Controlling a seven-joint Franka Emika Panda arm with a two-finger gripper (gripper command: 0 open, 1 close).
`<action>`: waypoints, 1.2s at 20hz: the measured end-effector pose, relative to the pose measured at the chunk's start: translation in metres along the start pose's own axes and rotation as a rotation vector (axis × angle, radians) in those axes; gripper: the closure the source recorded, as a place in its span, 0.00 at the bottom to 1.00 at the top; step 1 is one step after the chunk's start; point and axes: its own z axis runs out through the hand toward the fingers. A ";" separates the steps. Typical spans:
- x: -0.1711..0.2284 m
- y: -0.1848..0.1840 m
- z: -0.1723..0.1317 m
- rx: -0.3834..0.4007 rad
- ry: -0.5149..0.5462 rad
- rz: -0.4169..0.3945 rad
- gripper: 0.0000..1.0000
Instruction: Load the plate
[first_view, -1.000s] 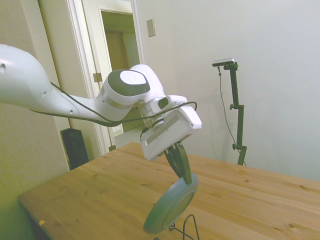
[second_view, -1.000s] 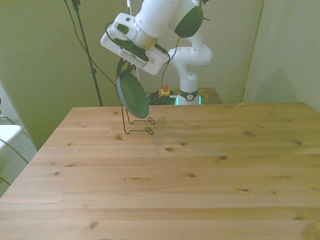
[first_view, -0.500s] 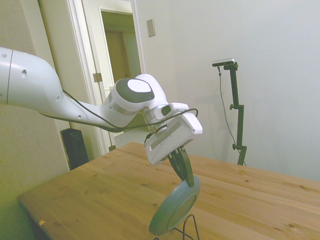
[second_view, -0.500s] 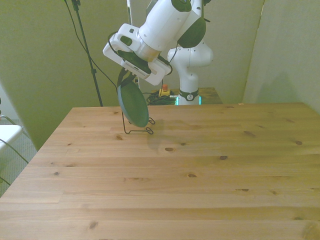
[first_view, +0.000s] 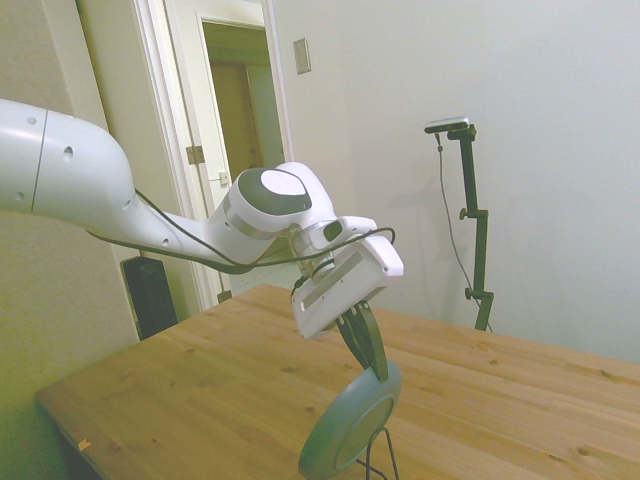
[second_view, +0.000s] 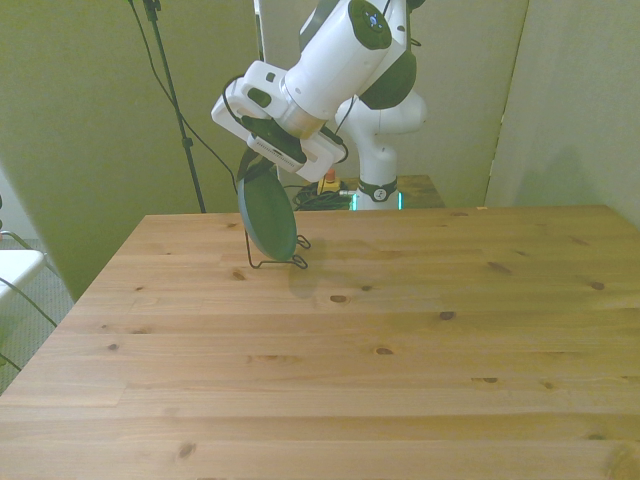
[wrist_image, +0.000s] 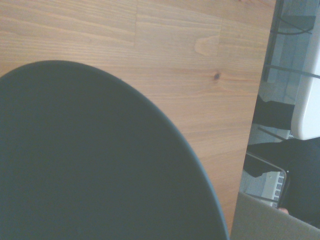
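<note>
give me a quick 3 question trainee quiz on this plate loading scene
1. True or false: the plate lies flat on the wooden table.
2. What holds the plate's upper rim? A) a person's hand B) the gripper C) nothing
3. Fill in: in the front view, the thin black wire rack stands on the table just below the ____.

Key
1. False: it is held on edge, tilted, above the table.
2. B: the gripper is shut on the rim.
3. plate: its lower edge sits down at the rack; whether it touches the wires cannot be told.
</note>
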 end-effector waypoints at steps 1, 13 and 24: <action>-0.001 -0.002 0.001 -0.002 -0.001 -0.002 1.00; 0.001 -0.011 -0.003 0.027 0.032 -0.019 1.00; -0.006 0.005 -0.005 0.053 0.109 -0.138 1.00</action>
